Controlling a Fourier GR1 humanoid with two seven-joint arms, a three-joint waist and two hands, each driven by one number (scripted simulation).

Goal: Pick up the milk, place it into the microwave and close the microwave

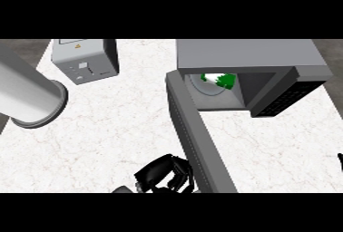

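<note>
Head view. The counter (114,131) has a white, faintly veined top. The microwave (248,54) stands at the upper right, its grey casing seen from above and its cavity open toward the viewer. The microwave door (198,136) is swung wide open; it extends as a long grey bar from the left front corner of the cavity down toward the lower edge of the view. The control panel (288,95), dark with rows of keys, sits at the right of the cavity opening.

The milk (220,80), a white carton with green markings, is inside the cavity, over the round turntable plate (208,88), near the cavity's upper left. It is tilted rather than square to the view. No finger touches it.

The left hand (163,174) shows at the lower edge, just beside the left face of the open door, well apart from the milk. Its black fingers are curled inward and enclose nothing visible. Whether it contacts the door cannot be told.

The right hand (340,159) shows only as a small dark tip at the right edge; the state of its fingers cannot be told.

A grey toaster (85,61) stands at the upper left. A large pale cylinder (26,93) lies along the left edge of the counter.
</note>
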